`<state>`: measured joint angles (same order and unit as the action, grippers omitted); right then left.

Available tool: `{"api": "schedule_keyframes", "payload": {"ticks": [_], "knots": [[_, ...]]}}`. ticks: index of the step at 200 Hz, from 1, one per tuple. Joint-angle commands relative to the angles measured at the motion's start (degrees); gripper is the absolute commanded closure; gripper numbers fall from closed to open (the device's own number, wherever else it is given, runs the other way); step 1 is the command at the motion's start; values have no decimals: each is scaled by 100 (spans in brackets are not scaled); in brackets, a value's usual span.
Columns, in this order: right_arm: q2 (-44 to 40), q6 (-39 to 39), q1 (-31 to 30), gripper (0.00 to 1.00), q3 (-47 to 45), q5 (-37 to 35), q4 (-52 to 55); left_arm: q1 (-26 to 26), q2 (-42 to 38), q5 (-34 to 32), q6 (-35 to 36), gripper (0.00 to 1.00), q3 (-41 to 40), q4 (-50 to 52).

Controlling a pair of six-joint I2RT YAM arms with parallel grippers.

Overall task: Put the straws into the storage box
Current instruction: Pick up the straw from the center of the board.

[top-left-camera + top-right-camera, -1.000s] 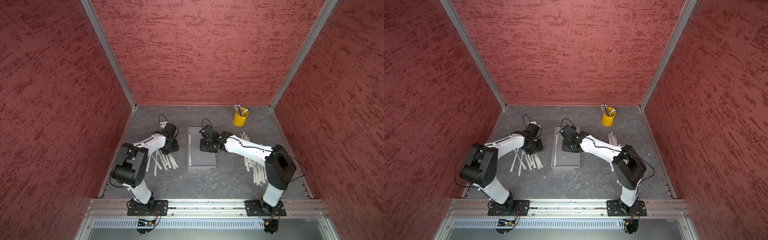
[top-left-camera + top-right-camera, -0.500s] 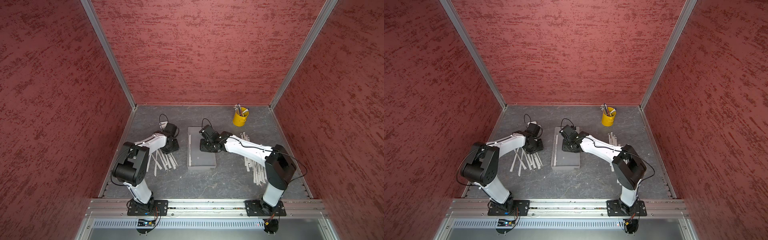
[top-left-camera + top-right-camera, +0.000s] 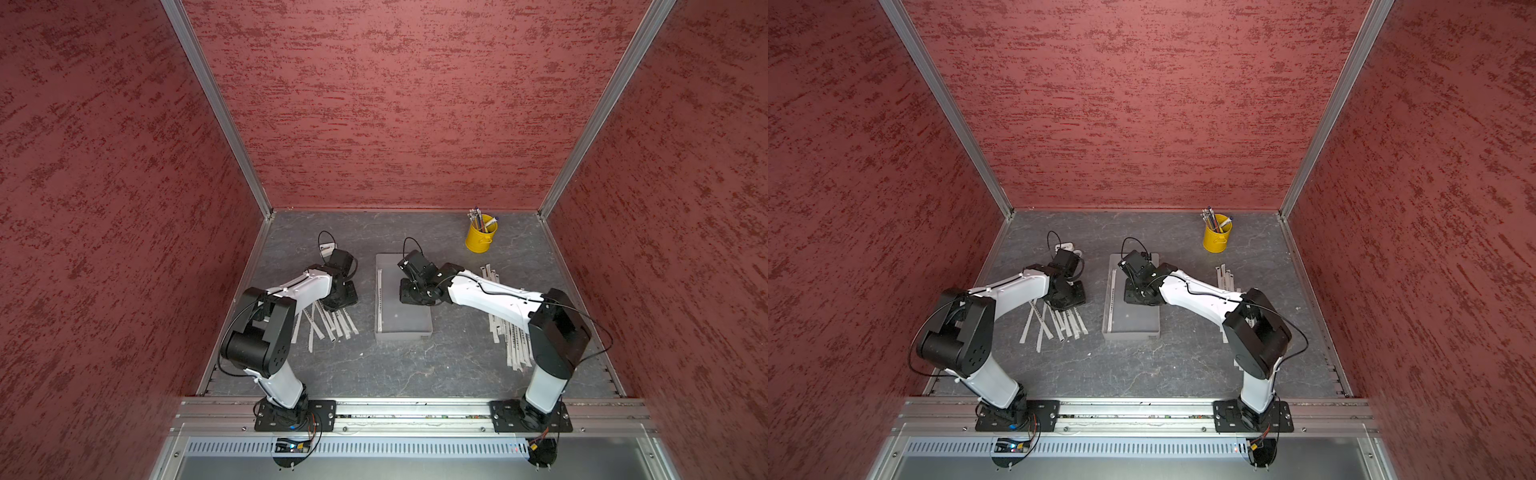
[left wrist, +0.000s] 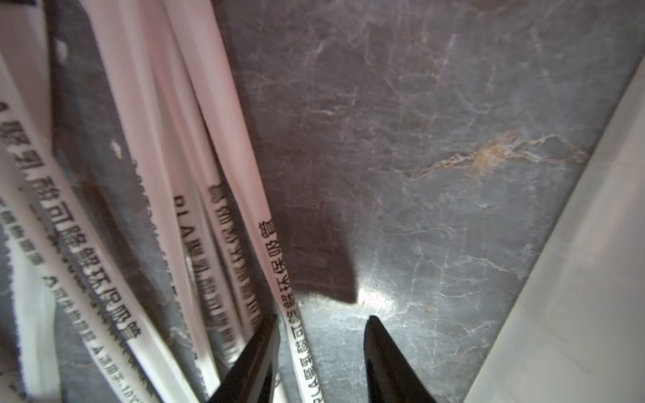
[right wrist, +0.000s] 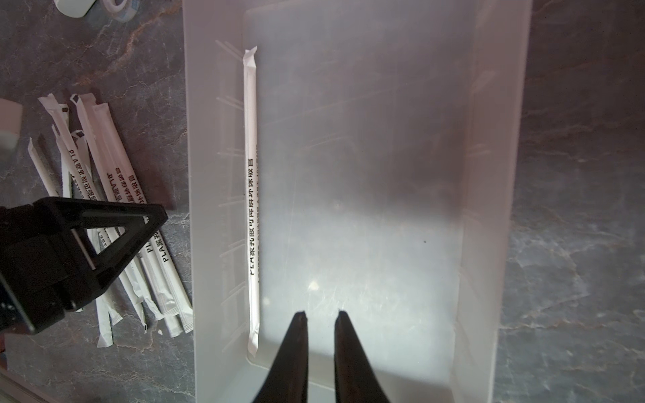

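Straws (image 3: pixel 328 324) in loose pile by L arm, 2nd pile (image 3: pixel 513 336) by R arm. One straw (image 5: pixel 252 195) lies in storage box (image 5: pixel 488 209) along long wall. I see left gripper (image 4: pixel 323 317) approx half open at pile edge. Outermost straw (image 4: pixel 279 265) runs betw jaws, hugging one finger, not pinched. My right gripper (image 5: pixel 321 312) sits over box w/ slim gap, empty, boxed straw just beside it.

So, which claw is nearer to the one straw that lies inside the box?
Right. The right claw is over the box, close beside that straw. The left claw is outside the box, down at the loose pile of straws.
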<state>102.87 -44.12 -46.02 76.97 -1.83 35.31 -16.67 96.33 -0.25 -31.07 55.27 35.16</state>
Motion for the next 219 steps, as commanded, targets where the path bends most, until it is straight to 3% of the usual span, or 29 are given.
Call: {"api": "schedule_keyframes", "payload": {"ticks": [1, 25, 56, 116, 150, 179, 198, 219], "knots": [[44, 105, 5, 82, 80, -167, -35, -3, 94, -34, 23, 56, -48, -111], [33, 85, 1, 83, 39, -186, -72, -49, 248, 14, 22, 61, -126, -282], [27, 78, 1, 83, 46, -183, -77, -173, 383, 89, 69, 73, -76, -433], [-165, 79, 31, 84, -23, -251, -33, -255, -34, -31, 466, 96, 186, -142], [-368, 69, 97, 84, -92, -222, -59, -324, -959, -40, 880, 98, 289, -29], [-551, 48, 195, 85, -168, -250, -51, -755, -1528, 57, 1085, 98, 475, -8], [-772, -4, 317, 85, -317, -387, -97, -1273, -1405, 568, 971, 98, 619, -328], [-1031, -1, 506, 86, -507, -477, -146, -1633, -749, 839, 784, 97, 942, -523]]}}
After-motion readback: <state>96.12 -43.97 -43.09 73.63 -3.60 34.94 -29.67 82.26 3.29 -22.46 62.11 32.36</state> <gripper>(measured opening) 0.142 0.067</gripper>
